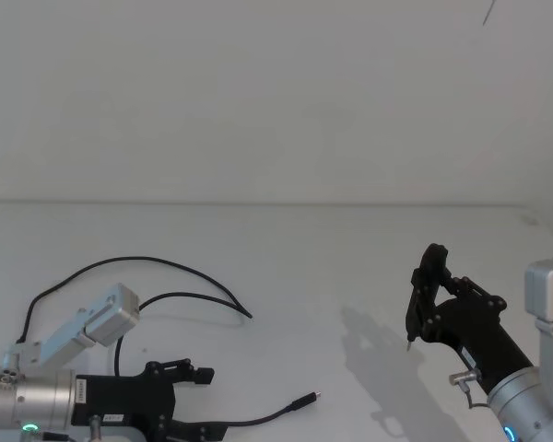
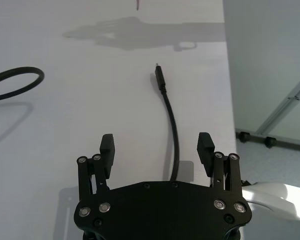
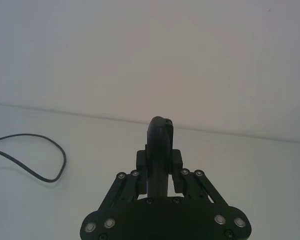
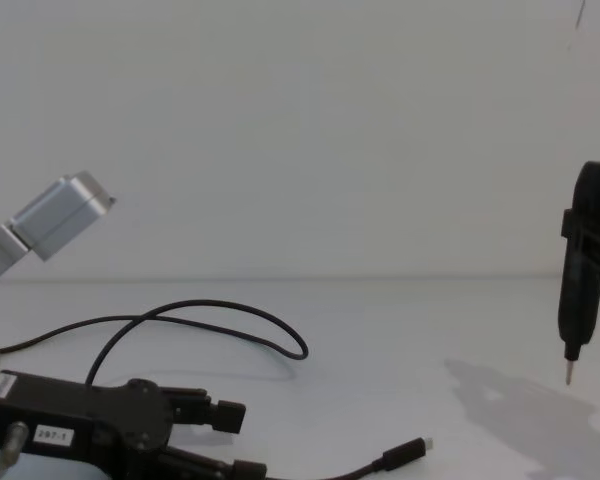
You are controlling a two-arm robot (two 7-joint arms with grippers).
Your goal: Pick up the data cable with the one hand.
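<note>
My left fingers (image 2: pixel 107 146) stand apart, low over the table (image 1: pixel 350 276). The data cable (image 2: pixel 172 119) lies flat between them, touching neither, and runs out to its plug (image 2: pixel 160 80) just ahead. Its loose loop lies farther back on my left. A white label (image 4: pixel 53 436) here reads "297-1". The table's edge runs close beside the plug end, and open table stretches ahead. Well apart on the right, my right fingers (image 3: pixel 176 162) are clamped on a pen-like tool (image 4: pixel 578 275), held above the table
</note>
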